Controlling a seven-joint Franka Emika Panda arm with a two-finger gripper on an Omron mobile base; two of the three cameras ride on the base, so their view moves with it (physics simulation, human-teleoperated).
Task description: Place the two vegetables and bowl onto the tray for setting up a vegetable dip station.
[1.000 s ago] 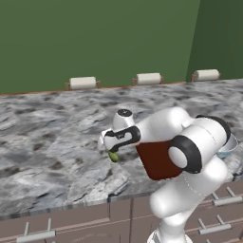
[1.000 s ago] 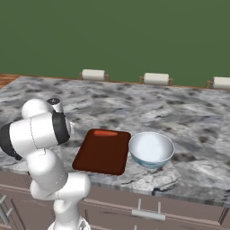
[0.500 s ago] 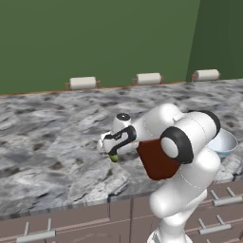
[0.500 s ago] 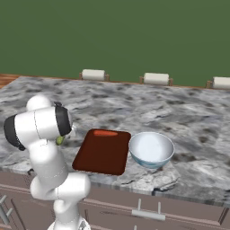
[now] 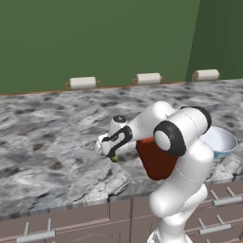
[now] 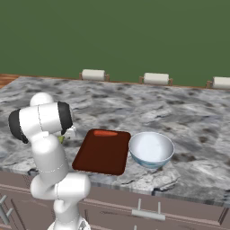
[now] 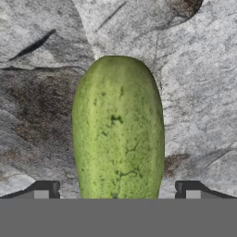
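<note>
In the left base view the gripper (image 5: 111,153) is lowered to the counter (image 5: 47,142), close to its front edge, with a bit of the green cucumber (image 5: 114,159) showing just under it; open marbled surface stretches to the left and back toward the wall. The tray (image 5: 154,161) lies just to the right, partly behind the arm, and the bowl (image 5: 219,141) sits beyond it. In the right base view the tray (image 6: 102,152) lies near the front edge with a red piece (image 6: 106,133) at its far end, the bowl (image 6: 151,148) just beside its right side. In the hand view the cucumber (image 7: 118,129) lies on the counter, mottled green and rounded, between the spread-apart fingertips (image 7: 44,190), which do not touch it.
</note>
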